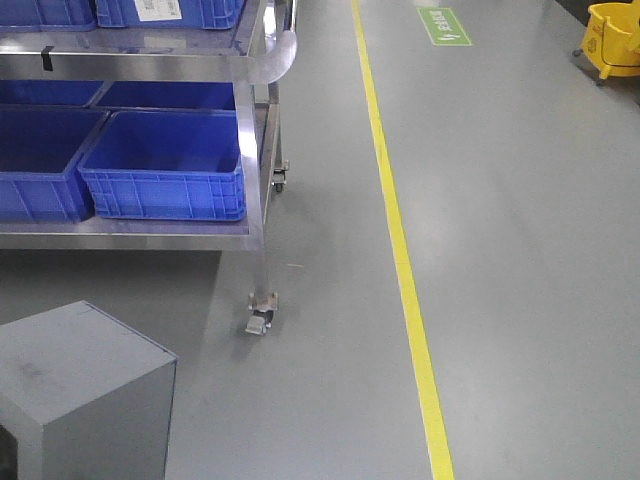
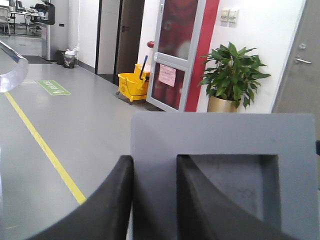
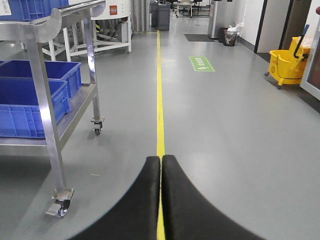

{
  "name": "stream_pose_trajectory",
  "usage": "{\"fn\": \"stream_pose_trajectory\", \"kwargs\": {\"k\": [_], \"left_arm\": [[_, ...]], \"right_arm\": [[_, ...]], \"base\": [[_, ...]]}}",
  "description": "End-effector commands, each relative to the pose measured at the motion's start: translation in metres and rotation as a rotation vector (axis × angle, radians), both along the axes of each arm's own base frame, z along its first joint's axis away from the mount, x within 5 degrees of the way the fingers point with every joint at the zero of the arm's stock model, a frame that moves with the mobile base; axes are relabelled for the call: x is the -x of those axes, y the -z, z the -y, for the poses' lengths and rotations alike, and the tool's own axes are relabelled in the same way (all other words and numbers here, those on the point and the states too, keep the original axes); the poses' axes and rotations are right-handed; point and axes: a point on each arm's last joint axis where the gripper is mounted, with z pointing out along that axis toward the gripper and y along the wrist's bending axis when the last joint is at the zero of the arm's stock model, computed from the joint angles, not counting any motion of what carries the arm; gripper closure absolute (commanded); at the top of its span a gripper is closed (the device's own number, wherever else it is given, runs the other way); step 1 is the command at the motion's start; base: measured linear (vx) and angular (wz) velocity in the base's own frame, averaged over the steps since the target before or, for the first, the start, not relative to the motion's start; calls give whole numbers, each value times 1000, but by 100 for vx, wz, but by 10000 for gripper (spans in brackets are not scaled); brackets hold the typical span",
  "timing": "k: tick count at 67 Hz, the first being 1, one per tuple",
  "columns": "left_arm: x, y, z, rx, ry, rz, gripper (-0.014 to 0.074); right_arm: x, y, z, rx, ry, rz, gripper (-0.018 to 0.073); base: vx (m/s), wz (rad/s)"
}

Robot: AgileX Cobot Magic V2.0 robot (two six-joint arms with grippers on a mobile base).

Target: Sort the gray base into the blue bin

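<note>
The left claw (image 2: 154, 167) points about level and pinches one wall of the single gray block (image 2: 225, 135), one finger outside, one in its recess. The right claw (image 3: 161, 167) is pressed together, empty. Ahead-left of it, one steel cart (image 3: 47, 100) carries blue bins (image 1: 165, 170), six in the front view.

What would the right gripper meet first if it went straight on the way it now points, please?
Nothing close: the right gripper points along the yellow floor line, the steel cart off to its left. Probably bare floor first, though depth is unclear.
</note>
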Motion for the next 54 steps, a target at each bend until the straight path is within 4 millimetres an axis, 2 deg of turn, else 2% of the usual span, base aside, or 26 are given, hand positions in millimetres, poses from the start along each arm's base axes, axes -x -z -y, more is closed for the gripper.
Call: {"fn": "stream_pose_trajectory", "kwargs": {"k": [1, 29, 54], "left_arm": [[3, -18, 2, 70, 42, 83, 603], [3, -18, 2, 70, 42, 83, 603], [3, -18, 2, 70, 42, 83, 603]], "right_arm": [[0, -6, 0, 17, 1, 80, 564], [0, -6, 0, 17, 1, 81, 564], [0, -6, 0, 17, 1, 81, 564]], "base": [[35, 8], [31, 20], [25, 72]]}}
